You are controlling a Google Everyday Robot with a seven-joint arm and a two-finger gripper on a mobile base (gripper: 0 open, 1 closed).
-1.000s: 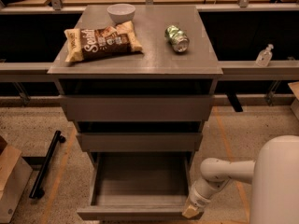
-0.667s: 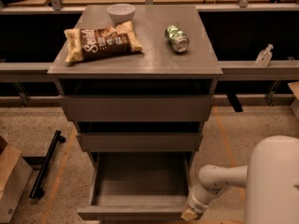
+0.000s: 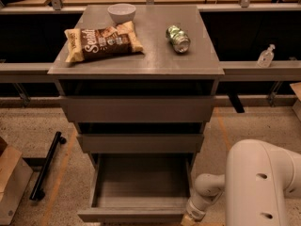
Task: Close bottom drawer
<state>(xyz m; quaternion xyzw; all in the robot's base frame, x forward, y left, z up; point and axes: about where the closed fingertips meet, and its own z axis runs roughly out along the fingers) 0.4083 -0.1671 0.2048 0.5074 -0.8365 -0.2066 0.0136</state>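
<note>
The bottom drawer (image 3: 141,180) of the grey-brown cabinet stands pulled far out, its wide shallow box empty and its flat front (image 3: 131,215) at the frame's lower edge. The middle drawer (image 3: 140,143) and the taller top drawer (image 3: 138,108) above it are slightly out. My gripper (image 3: 189,218) is at the bottom drawer's front right corner, at the lower edge of the view, with the white arm (image 3: 256,182) coming in from the lower right.
On the cabinet top (image 3: 197,65) lie a brown chip bag (image 3: 101,42), a white bowl (image 3: 121,12) and a green can (image 3: 178,38) on its side. A black bar (image 3: 46,166) and a cardboard box (image 3: 11,185) lie on the floor at left. A small bottle (image 3: 265,56) stands on a ledge at right.
The arm has shifted a little lower and to the left, keeping the gripper at the drawer's front right corner. The drawer has not visibly moved.
</note>
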